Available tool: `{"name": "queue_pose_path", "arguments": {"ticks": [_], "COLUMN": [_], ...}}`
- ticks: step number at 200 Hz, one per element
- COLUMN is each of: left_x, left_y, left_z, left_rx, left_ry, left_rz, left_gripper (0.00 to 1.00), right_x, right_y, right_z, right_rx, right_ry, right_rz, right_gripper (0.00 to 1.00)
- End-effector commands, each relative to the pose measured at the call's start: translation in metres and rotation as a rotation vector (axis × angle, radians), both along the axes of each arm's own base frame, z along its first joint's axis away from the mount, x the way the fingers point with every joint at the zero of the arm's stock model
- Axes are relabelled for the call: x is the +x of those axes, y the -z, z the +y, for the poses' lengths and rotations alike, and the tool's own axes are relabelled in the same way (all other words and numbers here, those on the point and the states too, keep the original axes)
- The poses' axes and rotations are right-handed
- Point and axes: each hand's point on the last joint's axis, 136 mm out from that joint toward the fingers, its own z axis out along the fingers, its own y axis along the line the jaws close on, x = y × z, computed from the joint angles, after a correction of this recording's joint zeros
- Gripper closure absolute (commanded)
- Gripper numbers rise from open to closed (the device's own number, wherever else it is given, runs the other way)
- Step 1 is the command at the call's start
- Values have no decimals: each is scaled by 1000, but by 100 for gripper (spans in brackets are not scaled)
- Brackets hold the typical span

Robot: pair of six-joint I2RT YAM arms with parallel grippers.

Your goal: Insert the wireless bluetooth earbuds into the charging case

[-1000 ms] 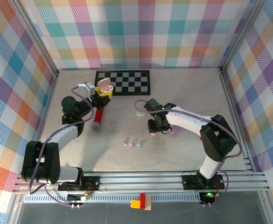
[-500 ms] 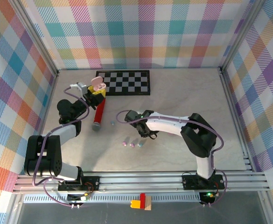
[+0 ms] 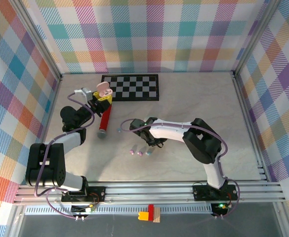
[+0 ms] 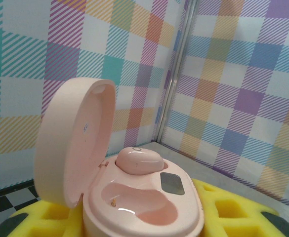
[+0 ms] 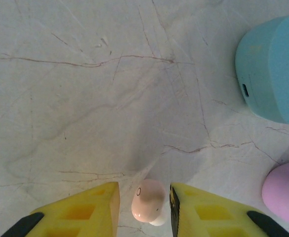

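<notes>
My left gripper (image 3: 103, 94) is shut on the pink charging case (image 4: 144, 197), held up with its lid (image 4: 75, 148) open. One pink earbud (image 4: 138, 160) sits in the far socket; the near socket (image 4: 139, 205) is bare. My right gripper (image 5: 144, 200) points down at the table, its yellow fingers (image 5: 92, 207) standing on either side of a pink-white earbud (image 5: 148, 200), with a gap on the left. From above, the right gripper (image 3: 153, 143) is just above a row of three small pastel earbuds (image 3: 141, 153). A tiny blue earbud (image 3: 119, 131) lies apart.
A blue case (image 5: 272, 69) and a lilac case (image 5: 285, 192) lie to the right of the right gripper. A red stick (image 3: 104, 121) lies under the left arm. The checkerboard (image 3: 134, 86) is at the back. Plaid walls close three sides.
The right arm has moved slightly left and its jaws have narrowed around the earbud. The left gripper drew slightly back-left with the case, then stayed still.
</notes>
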Motion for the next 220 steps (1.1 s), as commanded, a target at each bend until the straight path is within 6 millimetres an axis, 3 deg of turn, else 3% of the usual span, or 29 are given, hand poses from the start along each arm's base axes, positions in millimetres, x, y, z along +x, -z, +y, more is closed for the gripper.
{"name": "queue_pose_path", "arguments": {"ticks": [1, 78, 109, 165, 220], "left_x": [-10, -12, -13, -16, -20], "left_y": [-15, -15, -14, -13, -2], "left_z": [1, 1, 1, -7, -40], "left_rx": [8, 10, 20, 35, 117], "left_ry": [13, 15, 10, 20, 69], "left_rz": [-73, -77, -88, -104, -111], "left_gripper": [62, 62, 62, 62, 61], "right_x": [-2, -7, -5, 0, -3], "right_y": [-1, 3, -3, -40, -106], "right_z": [-1, -2, 2, 26, 66], "right_rx": [-23, -26, 13, 227, 639], "right_ry": [9, 24, 27, -31, -165], "right_rz": [10, 34, 19, -53, -67], "right_gripper": [70, 78, 83, 83, 82]}}
